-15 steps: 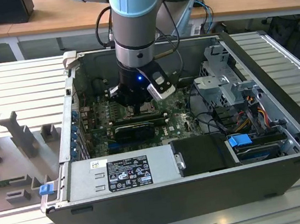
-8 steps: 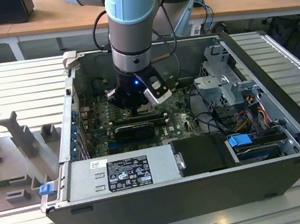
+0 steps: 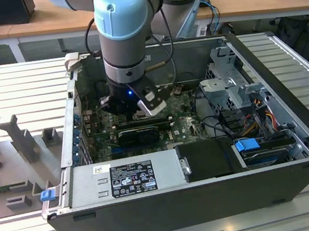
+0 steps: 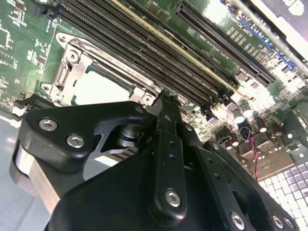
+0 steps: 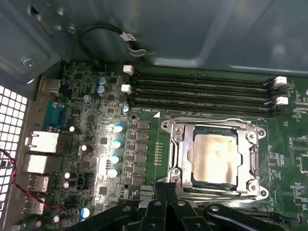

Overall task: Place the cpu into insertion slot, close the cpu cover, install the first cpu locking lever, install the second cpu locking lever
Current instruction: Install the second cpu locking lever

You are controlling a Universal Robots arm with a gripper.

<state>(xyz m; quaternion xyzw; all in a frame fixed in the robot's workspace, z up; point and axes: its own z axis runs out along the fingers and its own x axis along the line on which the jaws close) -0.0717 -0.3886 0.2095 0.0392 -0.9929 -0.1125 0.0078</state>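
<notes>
The cpu [image 5: 215, 159], a pale silver-beige square, lies flat in the insertion slot [image 5: 211, 133] of the green motherboard. It also appears as the cpu [image 4: 98, 89] in the second wrist view. The silver cpu cover [image 5: 177, 144] lies down around it, framing the chip through its window. A thin wire lever [image 5: 207, 120] runs along the cover's side facing the memory slots. My gripper [image 5: 168, 185] is shut, with its black fingertips together at the cover's edge, right beside a bank of memory slots. In the exterior view the gripper [image 3: 136, 109] reaches down inside the computer case.
Long black memory slots [image 5: 202, 91] run beside the socket. A black expansion card [image 3: 139, 131] lies just in front of the gripper. The power supply [image 3: 123, 179], a drive cage [image 3: 230, 83] and cables [image 3: 257, 119] crowd the case, whose walls hem in the arm.
</notes>
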